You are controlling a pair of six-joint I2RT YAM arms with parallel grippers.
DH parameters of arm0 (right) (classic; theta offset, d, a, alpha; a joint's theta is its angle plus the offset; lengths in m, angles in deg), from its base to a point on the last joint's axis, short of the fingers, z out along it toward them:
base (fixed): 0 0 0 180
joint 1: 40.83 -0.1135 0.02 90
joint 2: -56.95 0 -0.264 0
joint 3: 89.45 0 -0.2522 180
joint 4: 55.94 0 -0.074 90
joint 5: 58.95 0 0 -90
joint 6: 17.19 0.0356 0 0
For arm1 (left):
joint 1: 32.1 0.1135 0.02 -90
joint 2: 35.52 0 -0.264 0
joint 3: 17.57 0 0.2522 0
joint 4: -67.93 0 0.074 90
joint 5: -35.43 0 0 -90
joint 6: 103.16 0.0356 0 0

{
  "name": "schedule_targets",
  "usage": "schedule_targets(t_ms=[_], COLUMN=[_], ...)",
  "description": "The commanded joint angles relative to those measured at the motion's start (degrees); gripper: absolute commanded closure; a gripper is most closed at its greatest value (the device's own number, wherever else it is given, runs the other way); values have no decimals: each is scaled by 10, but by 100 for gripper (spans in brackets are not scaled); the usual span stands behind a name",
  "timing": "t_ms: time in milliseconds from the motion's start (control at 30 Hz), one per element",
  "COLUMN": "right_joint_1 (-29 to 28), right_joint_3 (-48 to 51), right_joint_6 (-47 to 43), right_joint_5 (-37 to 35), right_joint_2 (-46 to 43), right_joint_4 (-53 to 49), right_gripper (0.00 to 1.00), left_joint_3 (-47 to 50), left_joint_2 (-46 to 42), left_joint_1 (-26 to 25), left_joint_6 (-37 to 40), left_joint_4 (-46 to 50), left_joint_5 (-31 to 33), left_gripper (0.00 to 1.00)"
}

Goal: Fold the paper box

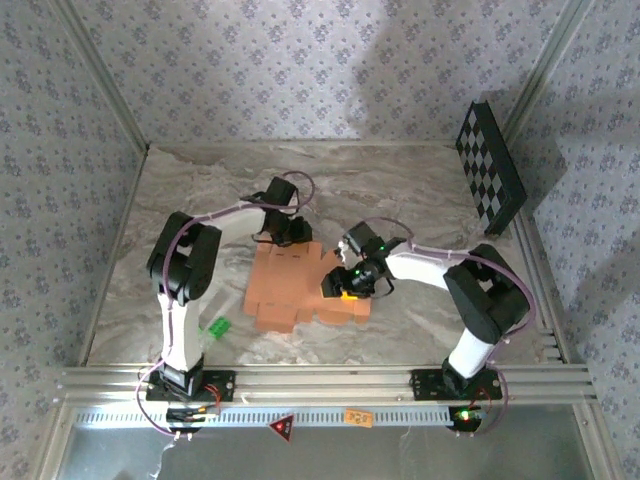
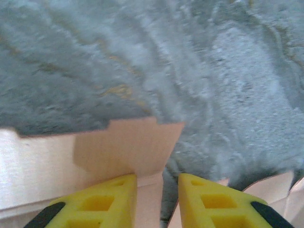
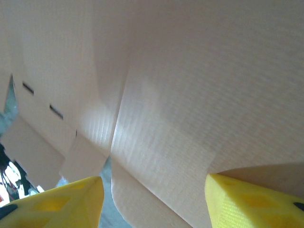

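The salmon-orange paper box (image 1: 285, 290) lies mostly flat in the middle of the marbled table, its creased panels and flaps spread out. My left gripper (image 1: 291, 233) is at the sheet's far edge. In the left wrist view its yellow fingers (image 2: 108, 199) stand a little apart, open, over a flap (image 2: 128, 147) and a narrow strip of paper. My right gripper (image 1: 351, 284) is at the sheet's right side, where a flap is lifted. Its fingers (image 3: 61, 202) are partly open, close against a creased panel (image 3: 190, 95).
Small bright green pieces (image 1: 217, 327) lie near the left arm's base. A black-and-white checkerboard panel (image 1: 490, 165) leans at the back right wall. The aluminium rail (image 1: 320, 380) with both arm bases runs along the near edge.
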Motion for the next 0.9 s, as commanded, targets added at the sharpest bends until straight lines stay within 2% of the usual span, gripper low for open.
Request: schedule_targets(t_ms=[0,200,533,600,667,867], right_joint_1=[-1,25,74,82,93,117], right_joint_3=[-6,-74,-187,-191,-190,-152], right_joint_6=[28,-36,-122,-130,-137,-147], right_joint_5=[-18,-16,6,11,13,14], right_joint_2=[-28,-16,89,101,108,115], right_joint_4=[-9,-71,-142,-145,-149,-146], right_gripper=[39,39,41,42,42,46], left_joint_3=[-30,28,258,302,338,402], left_joint_2=[-34,-164,-356,-378,-392,-388], left_joint_1=[-4,-4,-37,-45,-53,-62], left_joint_6=[13,15,-97,-118,-135,-160], left_joint_4=[20,48,30,21,15,-19], left_joint_5=[-9,30,80,81,82,80], left_gripper=[67,63,61,61,67,74])
